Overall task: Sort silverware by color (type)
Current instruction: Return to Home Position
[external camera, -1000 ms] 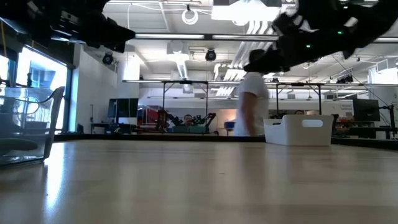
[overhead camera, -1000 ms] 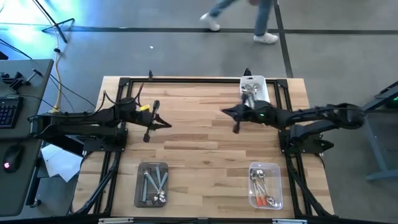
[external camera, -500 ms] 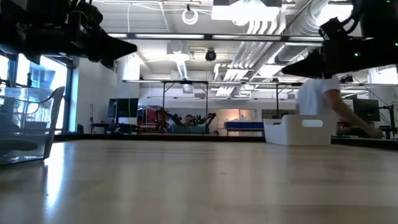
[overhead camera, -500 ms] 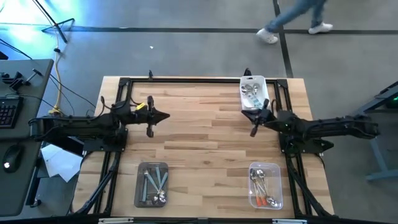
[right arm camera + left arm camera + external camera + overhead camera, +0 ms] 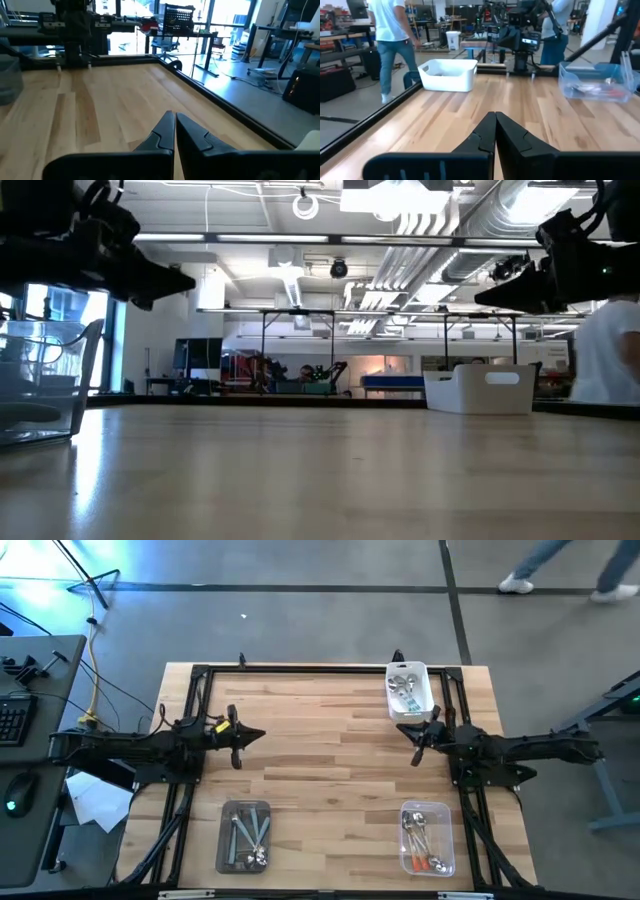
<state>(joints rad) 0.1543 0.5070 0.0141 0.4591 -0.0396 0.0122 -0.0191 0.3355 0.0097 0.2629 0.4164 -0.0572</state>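
None of the silverware [image 5: 403, 690] lay loose on the desk [image 5: 320, 785]; all of it was in tubs. Spoons with blue-green patterned handles were heaped in the white tub [image 5: 445, 81] at the far right corner. Light blue ones [image 5: 247, 832] were in the dark tub [image 5: 224, 840] at the near left. The clear tub [image 5: 449, 840] at the near right held a shiny pile with orange handles [image 5: 428, 862] showing at its near end (the rest of that pile was too small to sort by eye).

The left tool [image 5: 260, 735] hung above the left side of the desk and the right tool [image 5: 402, 728] above the right side, just on the near side of the white tub. In each wrist view the two dark fingers [image 5: 480, 137] met tip to tip with nothing between them — both tools closed and empty, well apart from every spoon.

Judged from their look, the spoons would be light and stiff, and their polished bowls would be slick and rounded, so a poor place to pinch. The thin handle would be the better hold, taken across its width near the middle — and one lying on top of the heap, since the handles crossed and a buried one would probably drag its neighbours along.
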